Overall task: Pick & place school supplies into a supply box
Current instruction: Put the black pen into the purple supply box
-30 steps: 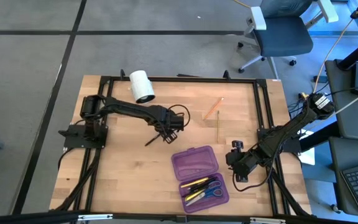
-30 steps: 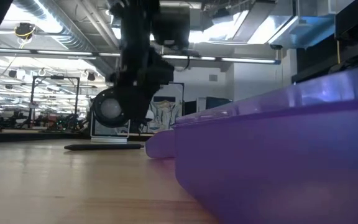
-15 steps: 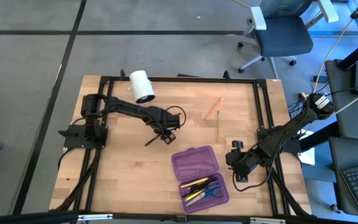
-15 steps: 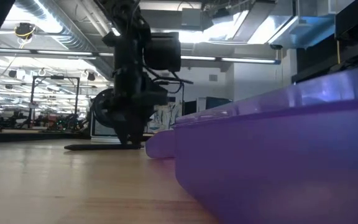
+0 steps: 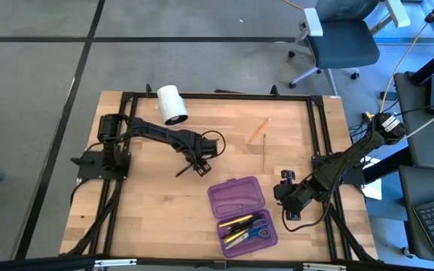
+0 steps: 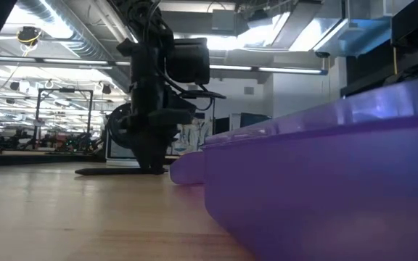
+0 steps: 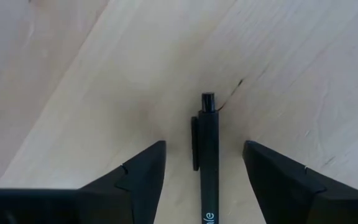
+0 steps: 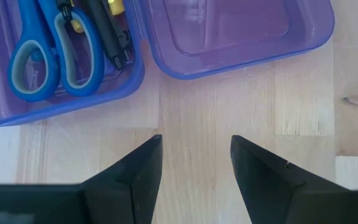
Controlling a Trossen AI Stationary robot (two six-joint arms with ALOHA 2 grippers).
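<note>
Pale wooden planks make up our surface [image 5: 149,203], ringed by a black frame, with grey floor and an office chair [image 5: 337,38] beyond the far edge. Our left gripper [image 5: 199,167] is down near the middle of the surface, fingers [image 7: 142,177] spread wide on either side of a black pen [image 7: 208,162] that lies flat on the wood between them; neither finger touches it, so nothing is held. Our right gripper [image 5: 285,190] waits near the right edge, just beside the purple pencil case [image 5: 241,214], its fingers [image 8: 138,171] apart and empty. The case sits open toward the near edge; its nearer half holds blue-handled scissors [image 8: 51,53] and several pens, while the other half looks empty. An orange pencil [image 5: 259,129] and a wood-tone pencil [image 5: 266,153] lie loose toward the far right corner, the latter with its near end close to the case. A white roll [image 5: 172,104] sits at the far edge.
</note>
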